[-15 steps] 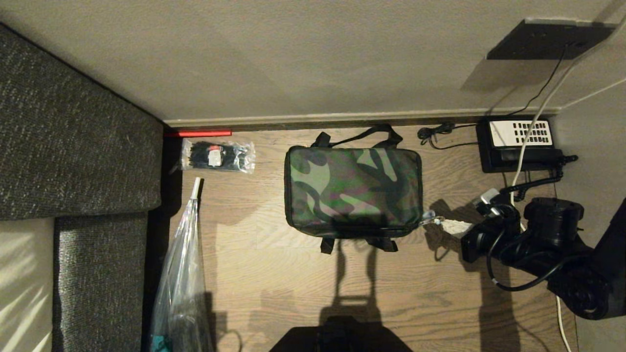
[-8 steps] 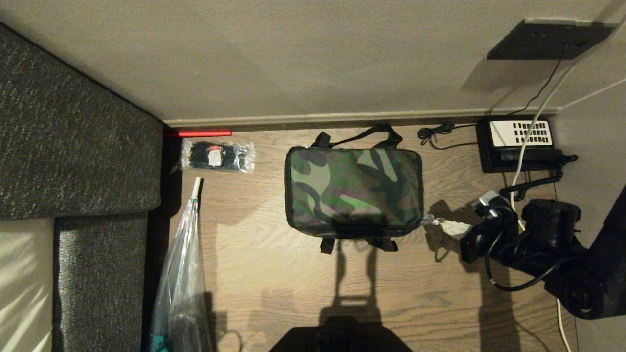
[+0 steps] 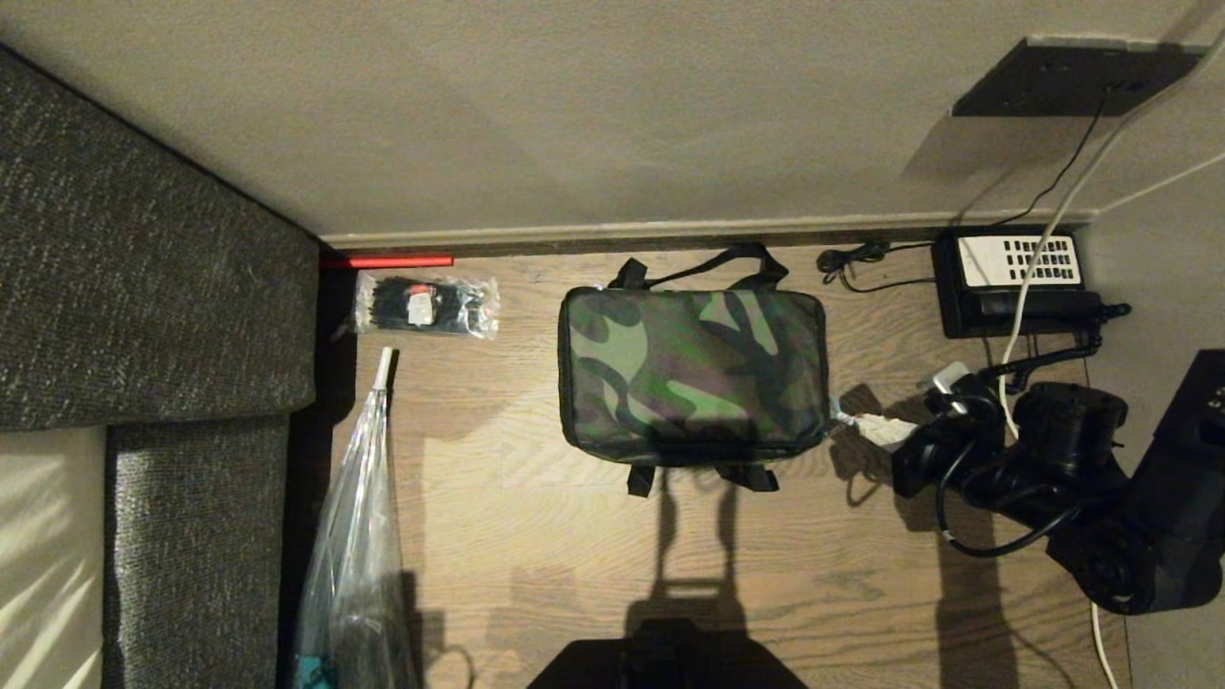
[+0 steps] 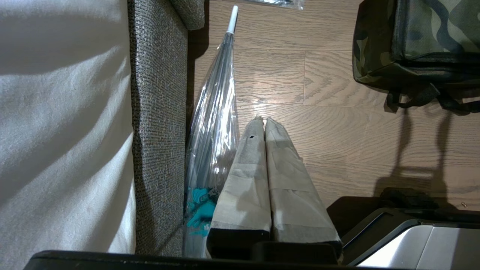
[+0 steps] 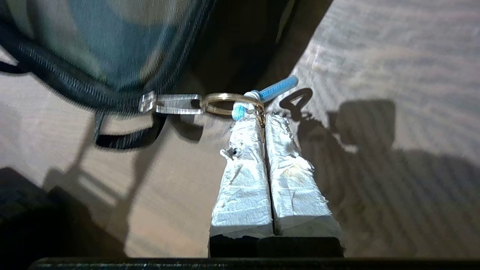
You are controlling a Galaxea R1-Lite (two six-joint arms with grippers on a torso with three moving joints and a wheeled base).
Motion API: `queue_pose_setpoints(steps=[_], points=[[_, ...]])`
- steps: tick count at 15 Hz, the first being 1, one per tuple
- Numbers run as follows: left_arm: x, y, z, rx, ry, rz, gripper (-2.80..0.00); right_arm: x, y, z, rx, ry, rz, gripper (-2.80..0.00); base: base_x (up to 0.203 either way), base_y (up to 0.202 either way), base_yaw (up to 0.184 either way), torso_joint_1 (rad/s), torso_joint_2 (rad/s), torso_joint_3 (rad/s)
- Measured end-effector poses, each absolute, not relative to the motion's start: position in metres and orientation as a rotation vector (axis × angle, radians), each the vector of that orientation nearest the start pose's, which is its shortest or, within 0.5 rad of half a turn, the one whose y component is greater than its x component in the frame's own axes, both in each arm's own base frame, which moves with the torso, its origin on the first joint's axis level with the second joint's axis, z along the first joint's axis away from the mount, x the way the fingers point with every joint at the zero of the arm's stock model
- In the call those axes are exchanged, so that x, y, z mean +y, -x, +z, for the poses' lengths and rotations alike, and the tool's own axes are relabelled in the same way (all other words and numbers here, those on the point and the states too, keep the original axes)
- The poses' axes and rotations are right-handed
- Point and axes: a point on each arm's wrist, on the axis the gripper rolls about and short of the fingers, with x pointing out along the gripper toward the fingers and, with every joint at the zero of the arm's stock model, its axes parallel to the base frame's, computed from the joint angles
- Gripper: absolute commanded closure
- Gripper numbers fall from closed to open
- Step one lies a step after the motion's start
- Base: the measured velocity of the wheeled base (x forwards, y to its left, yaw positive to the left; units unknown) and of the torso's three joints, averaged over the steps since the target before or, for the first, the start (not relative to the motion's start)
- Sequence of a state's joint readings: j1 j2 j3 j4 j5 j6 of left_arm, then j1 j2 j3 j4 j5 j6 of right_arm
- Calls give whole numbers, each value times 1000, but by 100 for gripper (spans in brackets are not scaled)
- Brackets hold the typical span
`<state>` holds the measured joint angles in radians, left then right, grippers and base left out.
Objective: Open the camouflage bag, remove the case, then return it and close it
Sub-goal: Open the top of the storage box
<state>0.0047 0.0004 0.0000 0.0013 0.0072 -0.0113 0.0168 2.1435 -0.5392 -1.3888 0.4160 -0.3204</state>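
The camouflage bag lies closed on the wooden floor with its black strap handles splayed out. At its front right corner my right gripper is shut on the brass ring of the zipper pull. The ring hangs from a metal tab and carries a blue cord. In the right wrist view the right gripper pinches the ring between its taped fingertips. My left gripper is shut on nothing, parked high beside the sofa, with the bag further off. The case is in plain view.
A black telephone with cables sits by the wall at the right. A clear packet of black ties and a red stick lie at the back left. A clear folded umbrella leans along the grey sofa.
My right arm has shifted a little towards the wall, with the zipper pull still between its fingers. The bag has stayed where it was.
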Motion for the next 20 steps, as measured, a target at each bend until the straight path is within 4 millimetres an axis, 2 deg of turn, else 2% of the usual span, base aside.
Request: queue_pose_setpoints(steps=[7,14,20], points=[[0,23,75,1,12,12,0,15,-355,71,-15,293,436,0,0,0,0,0,0,0],[0,23,75,1,11,12,0,16,-366,74,-64,268,438,0,0,0,0,0,0,0],[0,23,75,1,12,13,0,18,-377,85,-113,210,480,0,0,0,0,0,0,0]])
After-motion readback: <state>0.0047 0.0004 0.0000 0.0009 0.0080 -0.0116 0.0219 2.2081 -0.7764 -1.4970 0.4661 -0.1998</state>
